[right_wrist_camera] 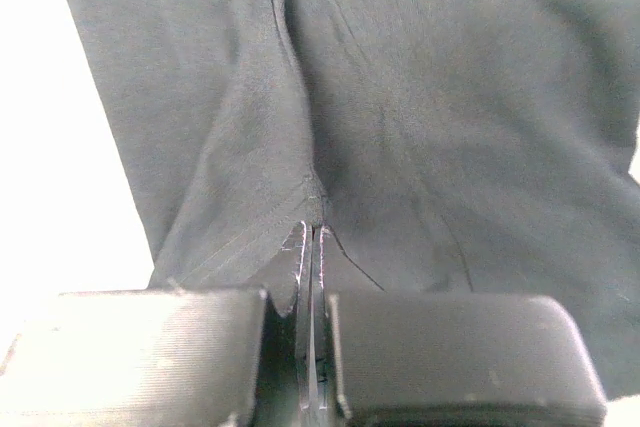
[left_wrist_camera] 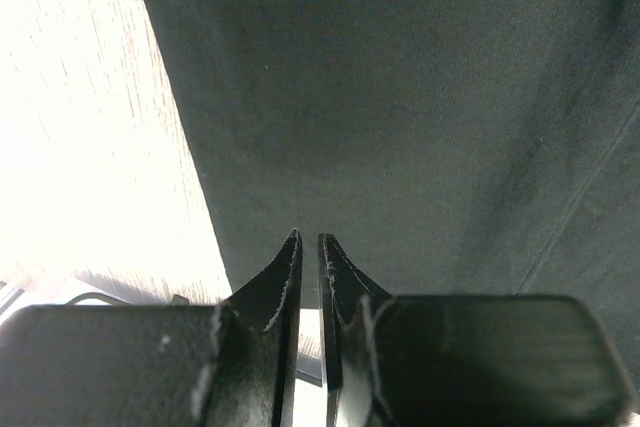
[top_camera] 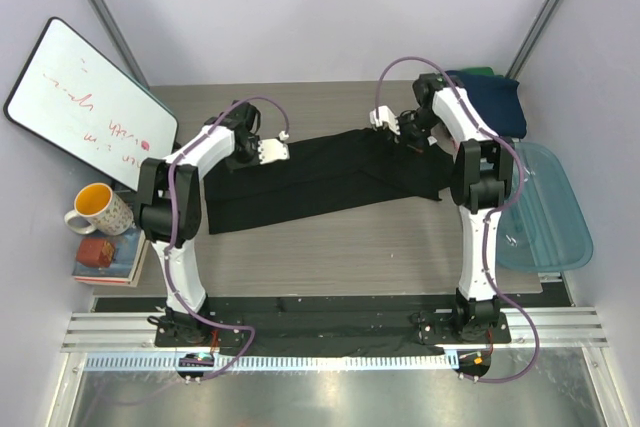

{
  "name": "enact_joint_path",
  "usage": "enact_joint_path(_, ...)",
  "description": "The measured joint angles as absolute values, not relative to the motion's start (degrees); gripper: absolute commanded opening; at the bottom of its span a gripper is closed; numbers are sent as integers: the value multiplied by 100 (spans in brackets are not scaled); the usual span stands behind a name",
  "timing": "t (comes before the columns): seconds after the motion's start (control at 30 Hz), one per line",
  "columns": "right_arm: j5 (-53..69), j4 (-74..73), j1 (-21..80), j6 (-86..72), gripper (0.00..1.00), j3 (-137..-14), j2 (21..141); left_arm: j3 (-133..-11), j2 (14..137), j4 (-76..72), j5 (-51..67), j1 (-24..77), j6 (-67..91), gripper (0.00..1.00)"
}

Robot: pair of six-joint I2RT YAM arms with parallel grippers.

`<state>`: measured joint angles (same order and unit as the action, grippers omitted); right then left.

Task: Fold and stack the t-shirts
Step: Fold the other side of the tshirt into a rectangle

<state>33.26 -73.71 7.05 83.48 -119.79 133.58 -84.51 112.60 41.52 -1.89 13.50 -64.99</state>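
The black t-shirt [top_camera: 330, 182] lies across the table [top_camera: 400, 242], long axis 8 to 2 o'clock, its body spreading toward 6 o'clock from both claws on its far edge. The right gripper [top_camera: 392, 123] is clamped tight on puckered cloth, shown only by its wrist view. The left gripper [top_camera: 272, 151], a sliver apart, holds nothing.

A black t-shirt [top_camera: 330, 182] is stretched lengthwise, lightly creased, across the middle of the bench [top_camera: 350, 257], while a navy t-shirt [top_camera: 497, 102] is heaped upon a green t-shirt [top_camera: 480, 72] at the far right corner.
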Motion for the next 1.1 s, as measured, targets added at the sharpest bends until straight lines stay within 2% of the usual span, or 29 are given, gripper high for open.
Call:
enact_joint_path(0.27, 3439, -7577, 838, 8724, 1, -11948, 12840, -8573, 11349, 4145, -187, 1350, -6536, 11)
enact_joint_path(0.7, 3459, -7653, 1446, 8993, 1, -10453, 11887, -8812, 11465, 4139, -143, 1350, -6794, 11)
enact_joint_path(0.73, 3457, -7636, 1494, 8995, 3, -10353, 11795, -8812, 11465, 4139, -143, 1350, -6799, 11)
enact_joint_path(0.77, 3450, -7636, 1540, 8997, 10, -10248, 11703, -8812, 11465, 4139, -141, 1350, -6799, 11)
enact_joint_path(0.8, 3430, -7649, 1579, 9006, 31, -10156, 11618, -8812, 11465, 4139, -141, 1350, -6801, 11)
enact_joint_path(0.9, 3376, -7662, 1673, 9015, 55, -9915, 11417, -8812, 11465, 4139, -141, 1350, -6810, 12)
enact_joint_path(1.03, 3326, -7706, 1726, 8995, 59, -9889, 11375, -8805, 11465, 4134, -139, 1350, -6823, 13)
enact_joint_path(1.07, 3312, -7714, 1728, 8956, 59, -9935, 11393, -8803, 11463, 4134, -139, 1352, -6823, 13)
enact_joint_path(1.1, 3306, -7728, 1721, 8914, 54, -10022, 11419, -8803, 11465, 4132, -139, 1352, -6823, 13)
